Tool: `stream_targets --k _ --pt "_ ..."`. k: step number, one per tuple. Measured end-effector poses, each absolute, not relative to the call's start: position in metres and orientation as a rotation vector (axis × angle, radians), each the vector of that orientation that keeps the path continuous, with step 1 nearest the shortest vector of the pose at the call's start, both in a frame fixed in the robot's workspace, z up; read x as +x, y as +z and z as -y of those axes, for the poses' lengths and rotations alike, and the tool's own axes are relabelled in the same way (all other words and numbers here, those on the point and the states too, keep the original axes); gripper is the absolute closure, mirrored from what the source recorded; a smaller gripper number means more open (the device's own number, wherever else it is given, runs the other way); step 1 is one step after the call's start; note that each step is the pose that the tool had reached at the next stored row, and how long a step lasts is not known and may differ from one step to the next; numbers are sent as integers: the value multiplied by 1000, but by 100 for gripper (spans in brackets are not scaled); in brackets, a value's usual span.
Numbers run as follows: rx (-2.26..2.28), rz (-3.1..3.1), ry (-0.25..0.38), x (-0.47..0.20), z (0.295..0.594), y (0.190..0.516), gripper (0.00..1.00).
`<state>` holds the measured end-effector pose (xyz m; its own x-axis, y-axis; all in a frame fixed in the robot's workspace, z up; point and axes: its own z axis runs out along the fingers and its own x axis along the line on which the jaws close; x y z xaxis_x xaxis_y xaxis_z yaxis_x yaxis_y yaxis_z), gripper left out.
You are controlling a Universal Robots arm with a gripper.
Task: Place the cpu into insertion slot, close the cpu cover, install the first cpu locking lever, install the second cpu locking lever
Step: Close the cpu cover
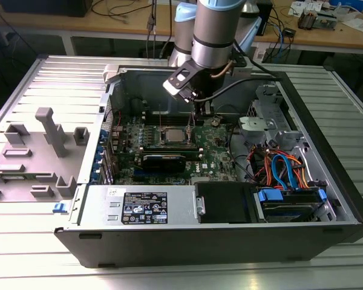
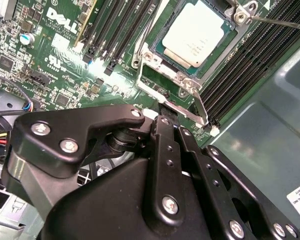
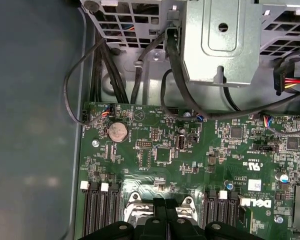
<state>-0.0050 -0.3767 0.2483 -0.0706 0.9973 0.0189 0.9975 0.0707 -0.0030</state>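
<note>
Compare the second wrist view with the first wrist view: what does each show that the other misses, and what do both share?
Second wrist view: the cpu, its silver top beside the open cpu cover. First wrist view: a round coin battery, black cables and a grey metal bracket. Shared: the green motherboard, its long black slots and the black gripper.

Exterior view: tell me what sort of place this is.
Probably a robotics lab or electronics workshop: a robot arm reaches into an open computer case on a slotted metal table, with a cable-strewn wooden workbench behind.
</note>
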Motion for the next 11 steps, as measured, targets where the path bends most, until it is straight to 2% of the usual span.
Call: stream_targets --k 11 --pt "-2131 2287 -17 -13 377 248 89"
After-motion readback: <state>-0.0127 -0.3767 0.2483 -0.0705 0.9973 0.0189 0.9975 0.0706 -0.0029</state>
